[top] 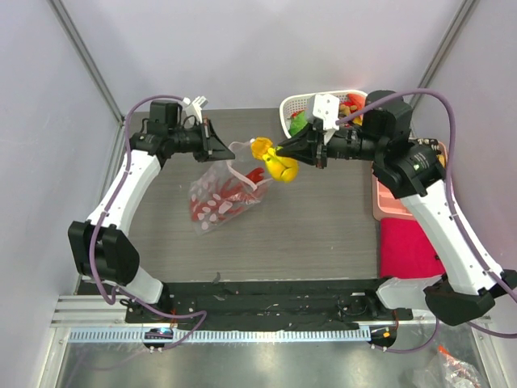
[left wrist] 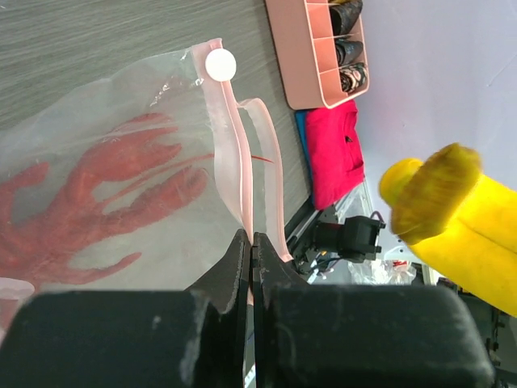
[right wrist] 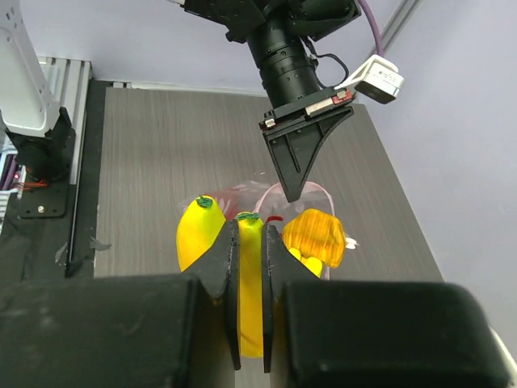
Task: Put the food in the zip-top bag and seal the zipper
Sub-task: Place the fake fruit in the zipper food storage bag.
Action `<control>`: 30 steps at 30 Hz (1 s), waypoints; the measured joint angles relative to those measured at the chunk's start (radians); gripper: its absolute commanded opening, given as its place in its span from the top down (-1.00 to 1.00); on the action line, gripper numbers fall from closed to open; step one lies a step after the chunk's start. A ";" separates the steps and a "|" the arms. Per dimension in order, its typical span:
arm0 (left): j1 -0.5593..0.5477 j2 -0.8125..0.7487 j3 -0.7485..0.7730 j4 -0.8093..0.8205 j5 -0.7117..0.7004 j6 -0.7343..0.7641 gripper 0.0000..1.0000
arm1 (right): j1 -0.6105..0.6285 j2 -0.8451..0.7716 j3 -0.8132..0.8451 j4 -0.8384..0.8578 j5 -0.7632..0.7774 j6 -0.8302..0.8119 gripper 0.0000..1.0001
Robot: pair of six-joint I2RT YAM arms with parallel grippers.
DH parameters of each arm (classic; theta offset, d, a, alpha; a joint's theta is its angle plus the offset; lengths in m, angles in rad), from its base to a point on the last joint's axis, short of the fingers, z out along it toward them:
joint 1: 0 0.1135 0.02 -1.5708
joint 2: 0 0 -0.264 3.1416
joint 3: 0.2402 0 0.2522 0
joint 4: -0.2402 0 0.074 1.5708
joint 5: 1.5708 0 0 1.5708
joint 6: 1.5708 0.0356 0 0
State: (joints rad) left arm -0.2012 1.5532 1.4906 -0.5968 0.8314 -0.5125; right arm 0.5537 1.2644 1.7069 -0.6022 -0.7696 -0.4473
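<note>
The clear zip-top bag lies on the grey table with a red toy lobster inside it. My left gripper is shut on the bag's pinkish zipper strip and holds the mouth up. My right gripper is shut on the middle finger of a yellow banana bunch and holds it in the air just right of the bag's mouth. The bananas also show in the top view and the left wrist view.
A white lattice basket with green and red toy foods stands at the back right. A pink compartment tray with dark items and a magenta cloth lie along the right side.
</note>
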 measured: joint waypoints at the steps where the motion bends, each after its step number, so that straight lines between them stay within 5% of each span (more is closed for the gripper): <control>1: 0.000 -0.003 -0.004 0.004 0.005 -0.001 0.99 | 0.003 0.006 0.000 0.003 -0.004 0.010 0.98; 23: 0.000 -0.097 -0.136 0.136 0.200 -0.036 1.00 | 0.014 0.269 0.116 0.013 -0.103 0.257 0.98; 30: 0.001 -0.128 -0.186 0.224 0.253 -0.114 0.99 | 0.014 0.304 0.065 0.163 -0.077 0.408 0.98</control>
State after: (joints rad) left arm -0.2005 1.4254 1.3048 -0.3729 1.0847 -0.6266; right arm 0.5682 1.5684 1.7721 -0.4389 -0.8471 -0.0391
